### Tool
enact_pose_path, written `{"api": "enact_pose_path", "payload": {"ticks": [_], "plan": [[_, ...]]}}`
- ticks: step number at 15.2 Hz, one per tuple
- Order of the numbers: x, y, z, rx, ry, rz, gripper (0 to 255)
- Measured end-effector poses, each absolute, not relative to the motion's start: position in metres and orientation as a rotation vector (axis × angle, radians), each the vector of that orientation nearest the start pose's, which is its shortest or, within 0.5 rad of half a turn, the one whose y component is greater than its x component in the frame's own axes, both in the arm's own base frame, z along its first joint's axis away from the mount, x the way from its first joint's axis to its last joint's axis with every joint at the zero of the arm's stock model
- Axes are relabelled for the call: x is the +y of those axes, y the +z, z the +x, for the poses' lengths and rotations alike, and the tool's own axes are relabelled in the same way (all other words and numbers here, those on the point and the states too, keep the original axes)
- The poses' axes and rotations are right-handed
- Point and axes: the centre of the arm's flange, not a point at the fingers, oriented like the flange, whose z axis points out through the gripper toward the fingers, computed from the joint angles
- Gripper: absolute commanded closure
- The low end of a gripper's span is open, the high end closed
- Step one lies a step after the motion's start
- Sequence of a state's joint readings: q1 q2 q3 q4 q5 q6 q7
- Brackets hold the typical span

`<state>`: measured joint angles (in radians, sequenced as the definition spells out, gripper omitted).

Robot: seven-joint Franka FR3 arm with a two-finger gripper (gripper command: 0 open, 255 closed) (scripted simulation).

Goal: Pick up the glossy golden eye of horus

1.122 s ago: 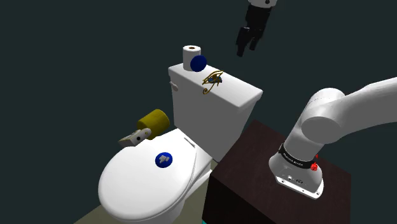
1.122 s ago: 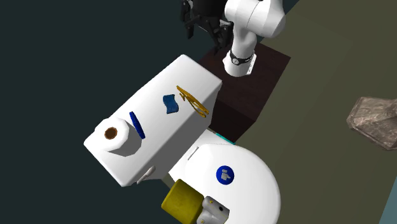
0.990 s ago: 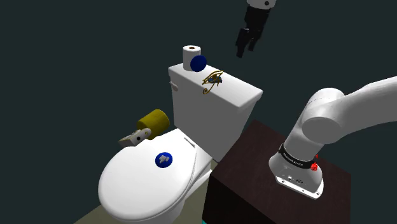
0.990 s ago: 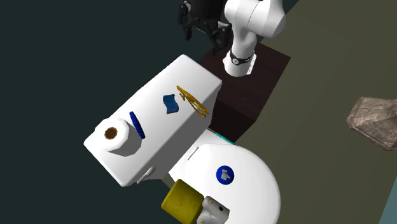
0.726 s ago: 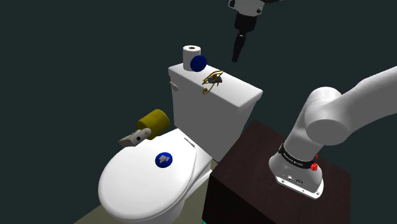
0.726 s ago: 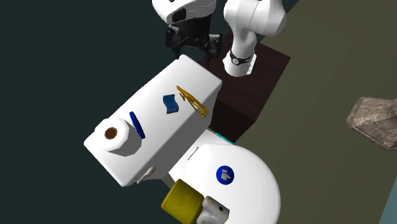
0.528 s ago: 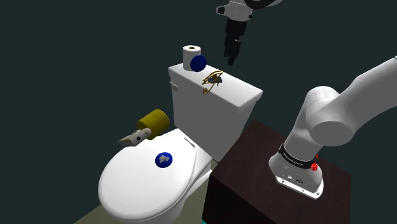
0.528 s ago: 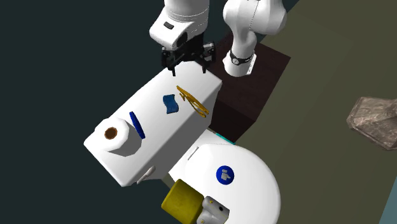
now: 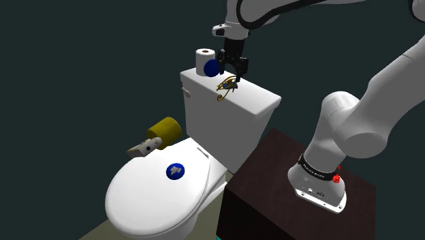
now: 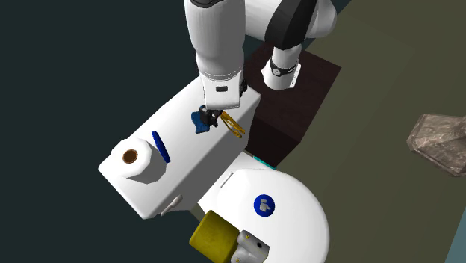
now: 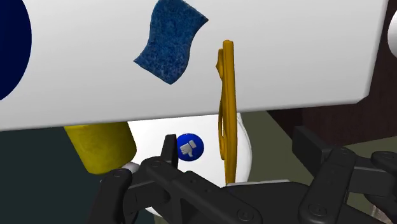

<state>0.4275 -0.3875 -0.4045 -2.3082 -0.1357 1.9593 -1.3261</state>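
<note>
A white toilet (image 9: 150, 198) takes up the middle of the scene, its seat lid closed and its flat tank lid (image 9: 255, 102) carrying a row of small items. A dark brown stand (image 9: 272, 177) sits just beside it at the shoulder view's lower right. From it the white Franka arm (image 9: 354, 123) arches up and over to the tank. The black gripper (image 9: 233, 73) points down over the tank lid's end nearest the stand, jaws parted wide. The golden eye of Horus (image 9: 227, 86) stands upright on edge on the tank lid between the two fingers (image 11: 168, 149); from the wrist view neither finger appears to touch it. A grey rock-like lump (image 10: 440, 142) lies on the floor, well apart, at the second exterior view's right. A yellow cylinder (image 9: 165, 129) rests near the toilet seat. A toilet paper roll (image 9: 203, 58) stands at the tank's far end with a dark blue disc (image 9: 212, 67) upright just beside it. A blue sponge (image 11: 170, 44) lies flat near the eye, apart from it. A small blue badge (image 9: 175, 170) marks the seat lid.
</note>
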Motion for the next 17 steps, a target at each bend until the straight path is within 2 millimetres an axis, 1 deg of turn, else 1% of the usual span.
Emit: {"api": "enact_pose_path", "payload": {"ticks": [5,6,16,17], "plan": [[-0.007,0.457,0.445,-2.067,-0.037,-2.351,0],[-0.008,0.456,0.445,-2.067,-0.038,-2.351,255],[-0.008,0.454,0.446,-2.068,-0.039,-2.350,255],[-0.008,0.456,0.445,-2.068,-0.039,-2.351,255]]}}
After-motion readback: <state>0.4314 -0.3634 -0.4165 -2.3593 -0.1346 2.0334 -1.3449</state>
